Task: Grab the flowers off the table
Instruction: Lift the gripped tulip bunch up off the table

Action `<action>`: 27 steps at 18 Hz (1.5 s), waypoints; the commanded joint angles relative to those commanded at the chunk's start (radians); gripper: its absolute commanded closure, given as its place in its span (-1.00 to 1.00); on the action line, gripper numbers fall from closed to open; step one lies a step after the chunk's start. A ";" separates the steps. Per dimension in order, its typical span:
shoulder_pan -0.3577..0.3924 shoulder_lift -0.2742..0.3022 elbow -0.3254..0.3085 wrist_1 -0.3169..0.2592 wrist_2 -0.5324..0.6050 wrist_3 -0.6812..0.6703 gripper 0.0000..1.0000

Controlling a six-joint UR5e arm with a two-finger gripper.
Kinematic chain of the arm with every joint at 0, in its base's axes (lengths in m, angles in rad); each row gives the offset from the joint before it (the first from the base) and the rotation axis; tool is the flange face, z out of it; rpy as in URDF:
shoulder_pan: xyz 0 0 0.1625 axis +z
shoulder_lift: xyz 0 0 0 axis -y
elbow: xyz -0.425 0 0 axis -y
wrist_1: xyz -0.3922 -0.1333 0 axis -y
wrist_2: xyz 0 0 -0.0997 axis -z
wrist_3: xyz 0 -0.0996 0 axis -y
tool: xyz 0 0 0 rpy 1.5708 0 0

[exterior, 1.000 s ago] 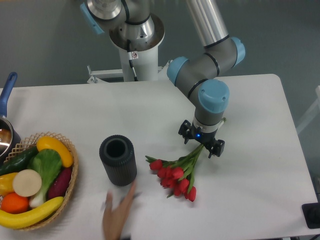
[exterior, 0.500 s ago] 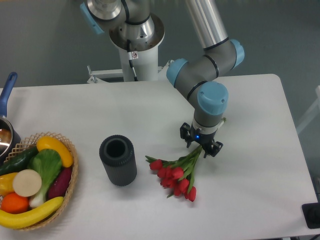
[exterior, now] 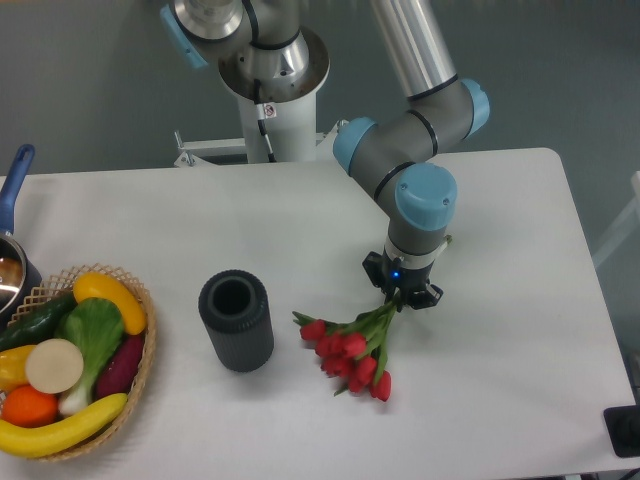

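The flowers (exterior: 350, 347), a bunch of small red tulips with thin green stems, lie on the white table (exterior: 500, 360) right of centre, heads toward the front left. My gripper (exterior: 403, 291) points straight down over the stem end of the bunch. Its fingers have come together around the green stems, and it looks shut on them. The blooms still rest on the tabletop.
A dark ribbed cylindrical vase (exterior: 236, 320) stands upright left of the flowers. A wicker basket (exterior: 135, 375) of fake fruit and vegetables sits at the front left. A pot with a blue handle (exterior: 12, 190) is at the left edge. The robot's base (exterior: 270, 70) stands behind the table.
The gripper's fingers have closed in on the flower stems; they were spread wide a second ago. A hand at the front edge has withdrawn from view. The flowers have barely shifted.
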 joint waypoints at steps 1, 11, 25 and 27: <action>0.000 0.002 0.002 0.000 0.000 0.000 0.71; 0.011 0.083 0.064 -0.003 -0.041 0.000 0.72; 0.072 0.316 0.086 -0.006 -0.575 -0.213 0.72; 0.107 0.321 0.081 -0.006 -0.696 -0.241 0.72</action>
